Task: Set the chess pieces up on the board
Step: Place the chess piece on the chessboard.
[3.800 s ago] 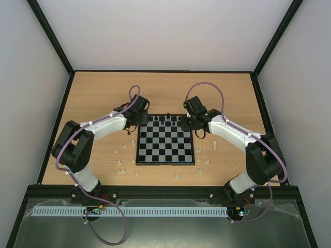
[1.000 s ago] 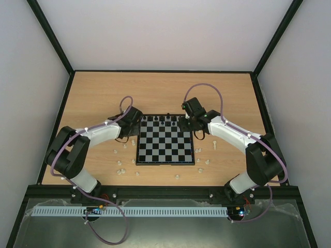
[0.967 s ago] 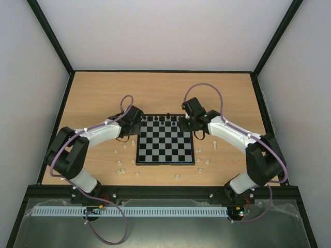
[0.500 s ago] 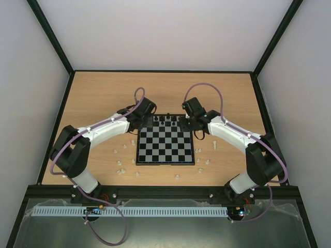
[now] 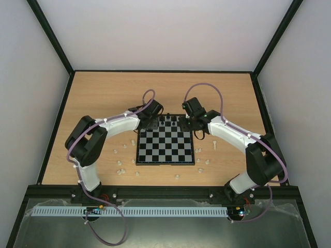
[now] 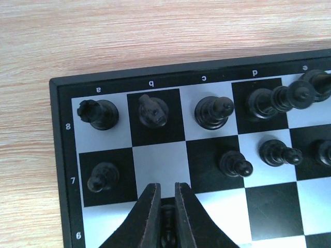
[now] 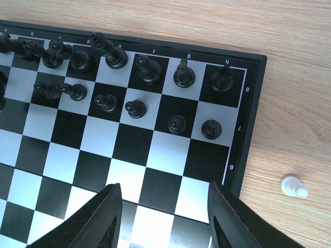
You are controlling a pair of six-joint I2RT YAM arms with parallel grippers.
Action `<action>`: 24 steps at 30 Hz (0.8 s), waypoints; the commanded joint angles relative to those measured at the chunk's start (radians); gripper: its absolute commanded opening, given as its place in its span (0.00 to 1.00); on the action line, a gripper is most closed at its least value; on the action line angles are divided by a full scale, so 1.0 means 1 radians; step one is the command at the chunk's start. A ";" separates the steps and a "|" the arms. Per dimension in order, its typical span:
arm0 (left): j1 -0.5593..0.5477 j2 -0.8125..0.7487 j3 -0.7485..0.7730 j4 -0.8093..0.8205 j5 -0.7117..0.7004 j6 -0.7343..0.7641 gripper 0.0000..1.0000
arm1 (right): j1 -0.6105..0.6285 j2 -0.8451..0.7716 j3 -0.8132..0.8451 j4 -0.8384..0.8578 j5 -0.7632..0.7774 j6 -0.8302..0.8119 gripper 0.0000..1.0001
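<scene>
Small square chessboard (image 5: 165, 150), black and pale grey checks with a black lettered border, lies flat on the light wooden table (image 5: 103, 93). Tiny glossy black pieces (image 7: 114, 57) stand along its two far rows. Tiny cream pieces (image 5: 120, 164) lie scattered on the wood on both sides of it.

Left gripper (image 6: 165, 187): black fingers (image 6: 149, 217) closed to a thin slit, pinching a little black pawn (image 6: 167, 227) between them. A bare pale square of the second row lies just ahead of the fingertips, with a standing pawn on either side of it. Cannot tell whether the held pawn touches the board.

Right gripper (image 7: 163, 187): fingers (image 7: 106, 217) about halfway apart, only checks between them and nothing held. The black rows are well ahead of the tips. One cream pawn (image 7: 294, 187) lies on the wood out past the right-hand finger.
</scene>
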 commanded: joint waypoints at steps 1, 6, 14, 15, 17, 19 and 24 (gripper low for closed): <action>0.014 0.042 0.036 0.021 -0.007 0.020 0.05 | 0.007 -0.014 -0.007 -0.022 0.010 0.006 0.46; 0.023 0.064 0.042 0.041 -0.005 0.027 0.06 | 0.007 -0.014 -0.008 -0.022 0.013 0.005 0.46; 0.040 0.085 0.050 0.053 -0.008 0.030 0.07 | 0.007 -0.007 -0.009 -0.020 0.012 0.005 0.46; 0.041 0.086 0.050 0.055 -0.008 0.030 0.07 | 0.007 -0.008 -0.010 -0.019 0.012 0.006 0.46; 0.042 0.090 0.049 0.060 -0.007 0.031 0.07 | 0.007 -0.007 -0.009 -0.019 0.013 0.005 0.46; 0.042 0.094 0.050 0.066 -0.004 0.033 0.07 | 0.007 -0.005 -0.008 -0.018 0.012 0.005 0.46; 0.042 0.107 0.052 0.073 -0.001 0.035 0.09 | 0.007 -0.001 -0.008 -0.019 0.015 0.005 0.46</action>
